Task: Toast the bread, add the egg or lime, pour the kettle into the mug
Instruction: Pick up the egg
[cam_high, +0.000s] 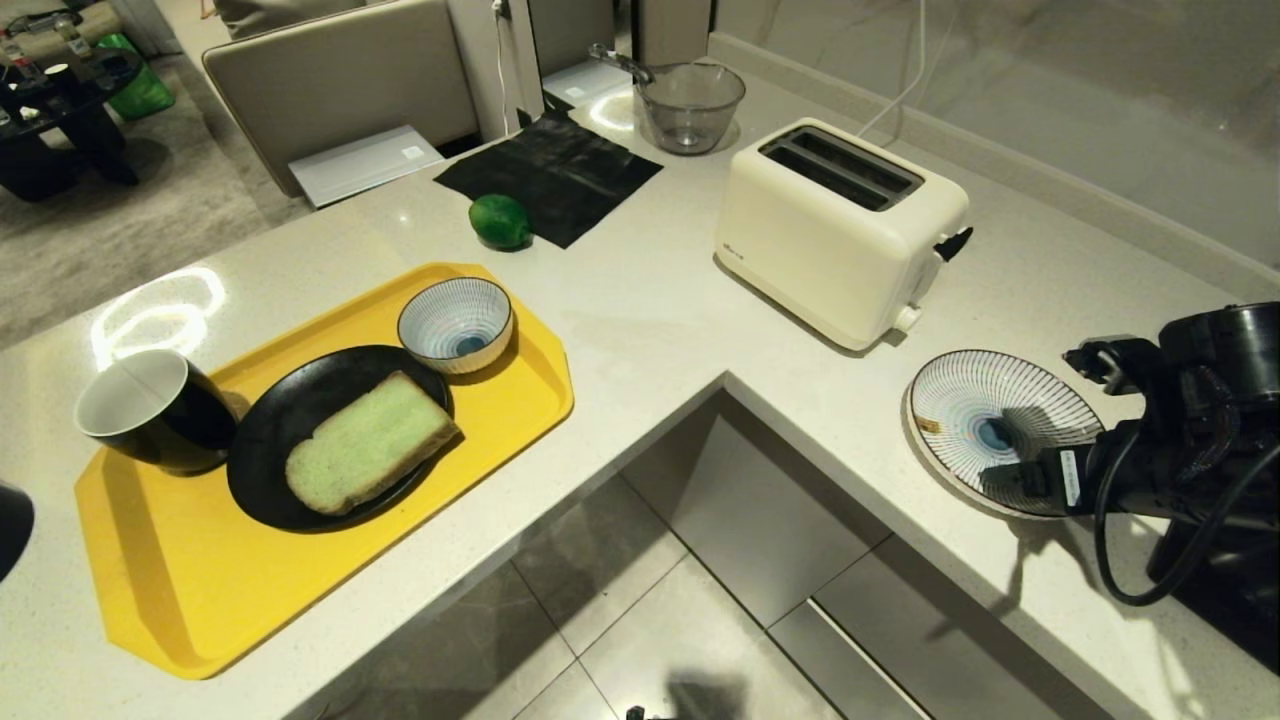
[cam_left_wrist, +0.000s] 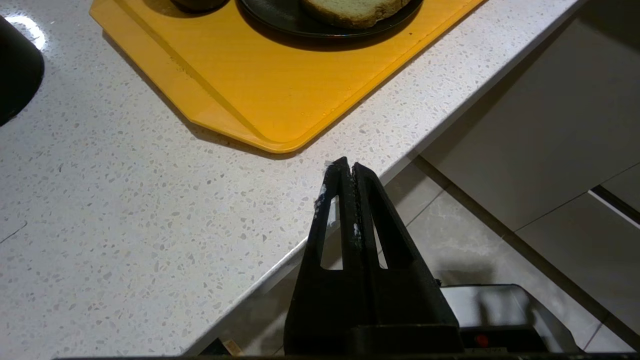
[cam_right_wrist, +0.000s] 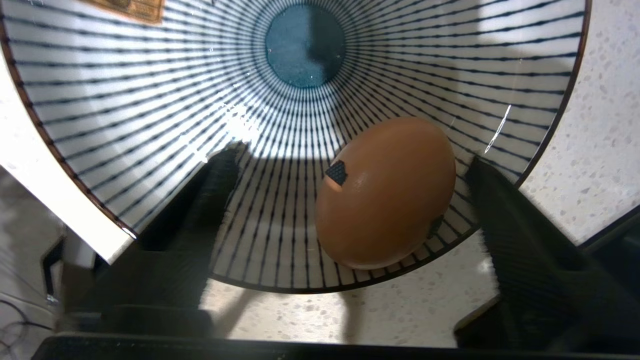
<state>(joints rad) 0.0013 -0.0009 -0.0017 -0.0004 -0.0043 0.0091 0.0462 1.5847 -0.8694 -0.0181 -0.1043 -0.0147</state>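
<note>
Head view looks down from above on the L-shaped bench (cam_high: 640, 310). Left wrist view faces the bench edge at close range, sharing the yellow tray (cam_left_wrist: 280, 95) corner. Right wrist view sits very near the striped plate (cam_right_wrist: 150, 100), also in the head view.

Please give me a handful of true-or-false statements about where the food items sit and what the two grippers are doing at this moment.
1. The bread lies on a black plate on the yellow tray. True.
2. The egg is inside the mug. False: it rests in the striped plate, near its rim.
3. The right gripper is open, with the egg between its fingers. True.
4. The lime sits in the small striped bowl. False: it lies on the counter, at the edge of a black mat.
5. The left gripper holds the bread. False: it is shut on nothing, by the counter's edge.
</note>
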